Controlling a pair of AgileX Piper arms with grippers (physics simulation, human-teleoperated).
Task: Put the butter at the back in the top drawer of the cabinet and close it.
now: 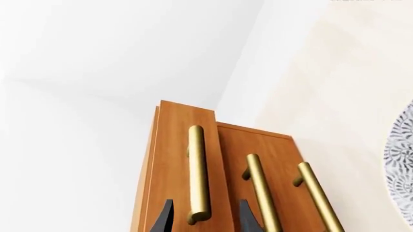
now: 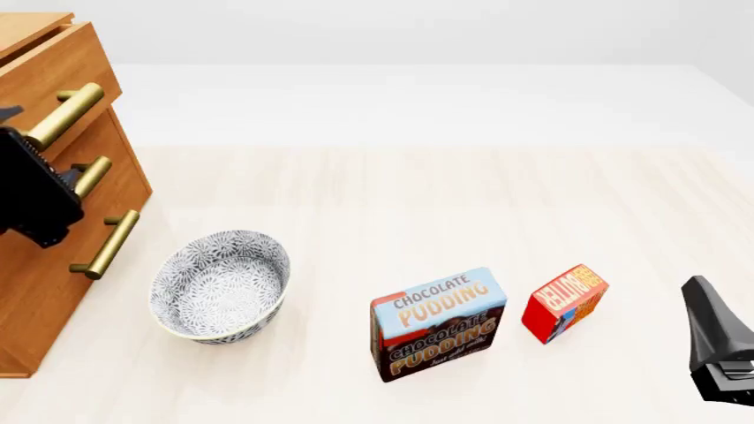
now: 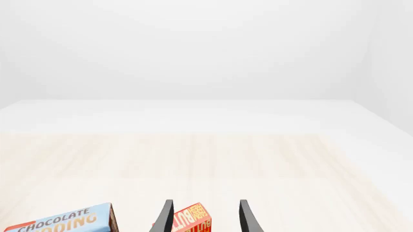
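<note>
The butter (image 2: 566, 302), a small red box with orange lettering, stands on the table at the right, beside the pudding box. My right gripper (image 2: 704, 300) hovers open just right of it; in the right wrist view the butter (image 3: 193, 220) shows ahead between the open fingers (image 3: 166, 217), untouched. The cabinet (image 2: 35, 291) stands at the left edge. Its top drawer (image 2: 59, 66) sticks out a little from the two below. My left gripper (image 1: 206, 217) is open, with its fingertips on either side of the top drawer's brass handle (image 1: 197, 169), and it is seen as a black block (image 2: 35, 194) in the front view.
A patterned grey bowl (image 2: 221, 284) sits just right of the cabinet's base. The blue-and-brown Chocolate Pudding box (image 2: 439, 322) stands between bowl and butter. Two lower drawer handles (image 2: 106, 245) jut out below the left gripper. Pale wooden tabletop (image 2: 412, 194) stretches behind the objects.
</note>
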